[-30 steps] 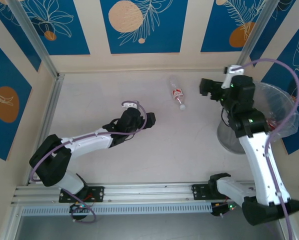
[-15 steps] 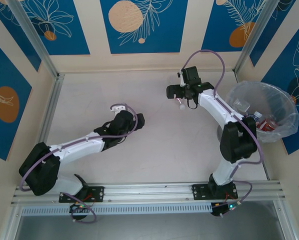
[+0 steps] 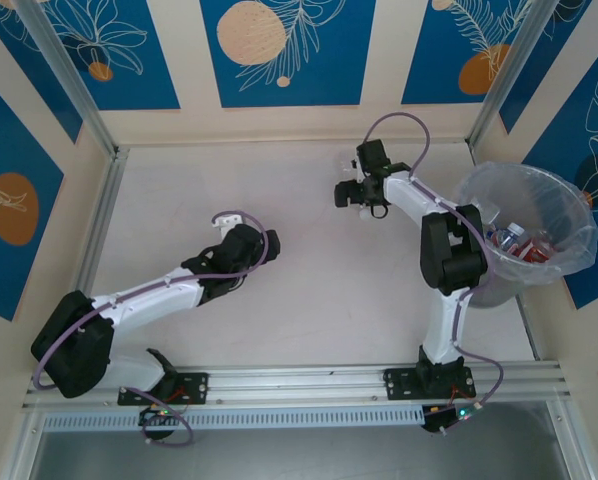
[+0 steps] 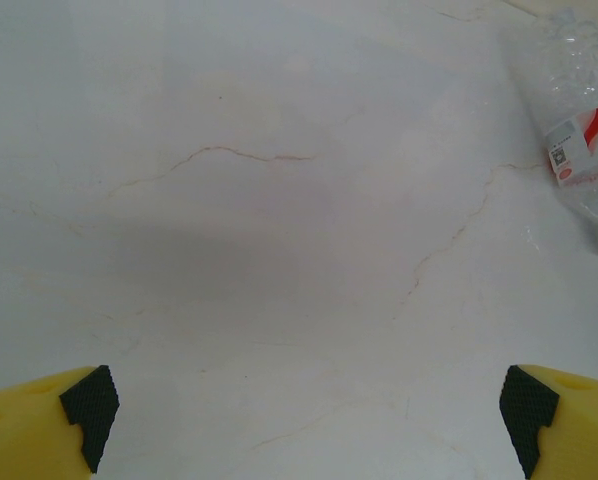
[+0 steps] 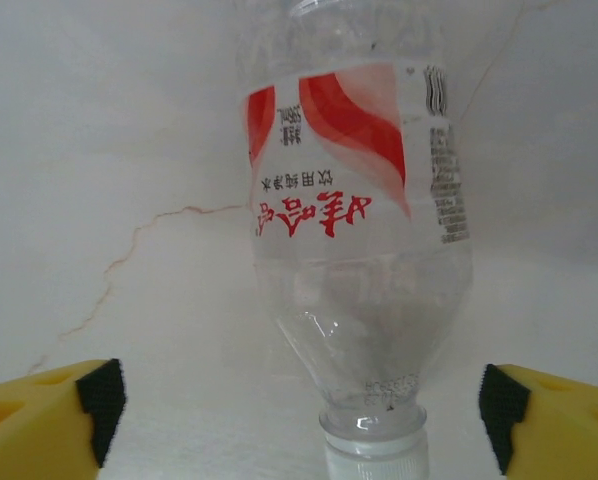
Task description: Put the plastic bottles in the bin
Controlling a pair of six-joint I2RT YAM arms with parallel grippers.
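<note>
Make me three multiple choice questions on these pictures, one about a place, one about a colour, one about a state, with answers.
1. Where is the bin? A. at the right side of the table B. at its left side C. between the arm bases
2. What colours has the label of the bottle? A. blue and yellow B. red and white C. green and black
3. How is the right gripper? A. shut on the bottle B. open, straddling the bottle C. shut on nothing
Answers: 1 A, beside the right arm. 2 B, red swirls on white. 3 B, both pads stand clear of the bottle.
</note>
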